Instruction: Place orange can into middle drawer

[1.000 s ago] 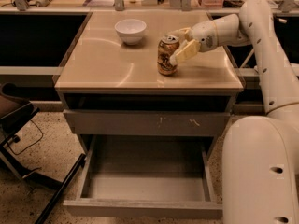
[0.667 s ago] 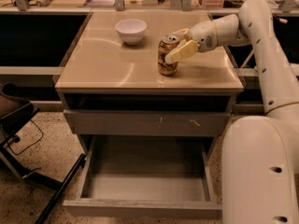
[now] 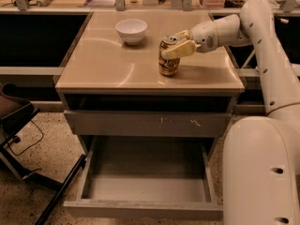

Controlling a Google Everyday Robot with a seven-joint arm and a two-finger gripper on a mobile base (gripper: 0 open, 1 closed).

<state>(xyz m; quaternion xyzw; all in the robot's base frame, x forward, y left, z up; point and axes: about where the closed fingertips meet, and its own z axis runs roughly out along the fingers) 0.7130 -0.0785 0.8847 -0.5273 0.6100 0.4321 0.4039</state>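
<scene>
The orange can (image 3: 168,65) stands upright on the tan top of the drawer cabinet, right of centre. My gripper (image 3: 169,44) reaches in from the right, with one pale finger (image 3: 179,49) across the front of the can's upper part and the other behind its silver top. The fingers are closing around the can, which still rests on the surface. The middle drawer (image 3: 145,187) is pulled wide open below, with a smooth grey inside holding nothing and a plain front panel. It lies below and in front of the can.
A white bowl (image 3: 131,30) sits on the cabinet top (image 3: 103,69), left of and behind the can. A closed drawer front with pale scratch marks (image 3: 145,123) is above the open drawer. A dark chair (image 3: 18,125) stands at the left. My white arm and base (image 3: 260,168) fill the right side.
</scene>
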